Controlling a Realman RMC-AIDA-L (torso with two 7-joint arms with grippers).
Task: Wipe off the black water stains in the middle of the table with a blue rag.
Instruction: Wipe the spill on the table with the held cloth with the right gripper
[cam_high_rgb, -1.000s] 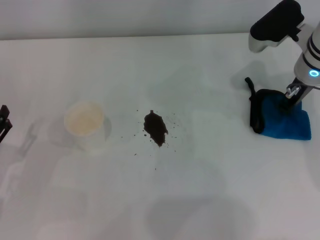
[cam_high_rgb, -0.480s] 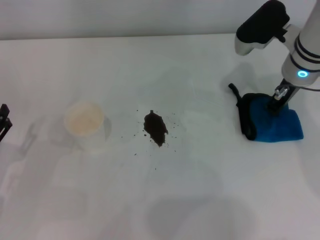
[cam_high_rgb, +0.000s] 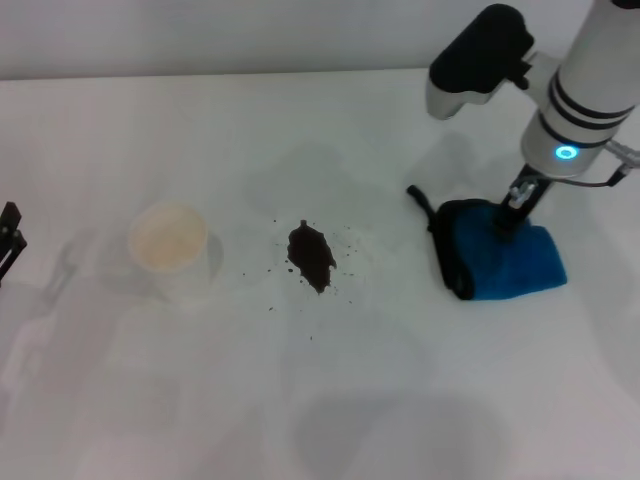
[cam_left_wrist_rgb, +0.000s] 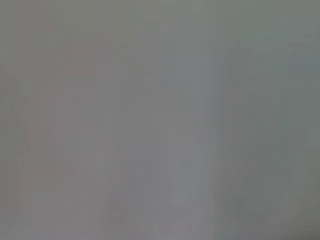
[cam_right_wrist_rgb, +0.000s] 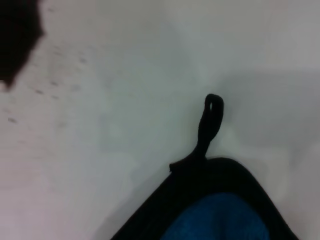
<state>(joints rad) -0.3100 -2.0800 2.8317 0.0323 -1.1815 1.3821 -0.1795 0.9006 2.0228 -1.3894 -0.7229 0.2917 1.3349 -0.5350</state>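
Observation:
The black water stains (cam_high_rgb: 312, 256) are a dark blotch with small specks around it in the middle of the white table (cam_high_rgb: 300, 400). The blue rag (cam_high_rgb: 510, 265) with black edging lies to the right of them, its black loop (cam_high_rgb: 418, 200) pointing toward the stain. My right gripper (cam_high_rgb: 514, 208) comes down on the rag's far side and is shut on it. In the right wrist view the rag (cam_right_wrist_rgb: 220, 220), its loop (cam_right_wrist_rgb: 210, 120) and the edge of the stains (cam_right_wrist_rgb: 17, 35) show. My left gripper (cam_high_rgb: 8, 240) is parked at the table's left edge.
A white paper cup (cam_high_rgb: 170, 245) stands left of the stains. The table's far edge runs along the top of the head view. The left wrist view shows only a blank grey surface.
My right gripper has moved left toward the stains, dragging the blue rag with it across the table. The stains, the cup and the left arm have not moved.

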